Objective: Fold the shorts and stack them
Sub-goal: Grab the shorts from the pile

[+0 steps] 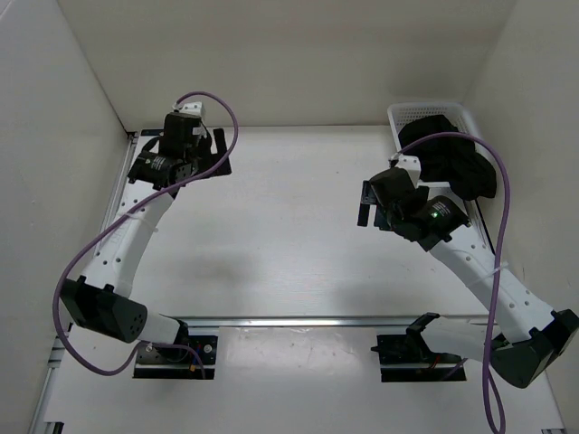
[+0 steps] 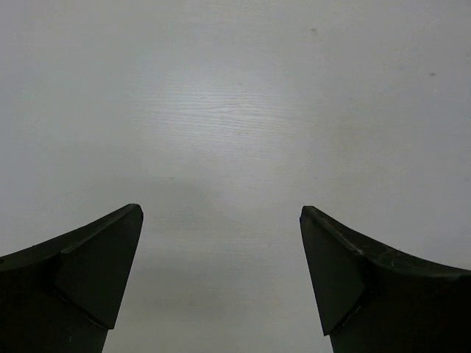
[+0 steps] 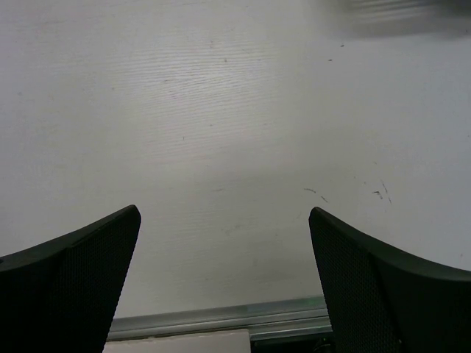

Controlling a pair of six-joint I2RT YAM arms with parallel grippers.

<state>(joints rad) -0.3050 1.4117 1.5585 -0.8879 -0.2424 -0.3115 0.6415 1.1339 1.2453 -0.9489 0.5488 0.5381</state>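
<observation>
The black shorts lie bunched in the white mesh basket at the far right corner and spill over its near rim. My right gripper hangs open and empty over the bare table, just left of the basket and apart from the shorts. Its wrist view shows the white table between the wide-apart fingers. My left gripper is open and empty at the far left corner. Its wrist view shows only bare table. The shorts show in neither wrist view.
White walls close the table on the left, back and right. A metal rail runs across the near edge by the arm bases and also shows in the right wrist view. Purple cables loop from both arms.
</observation>
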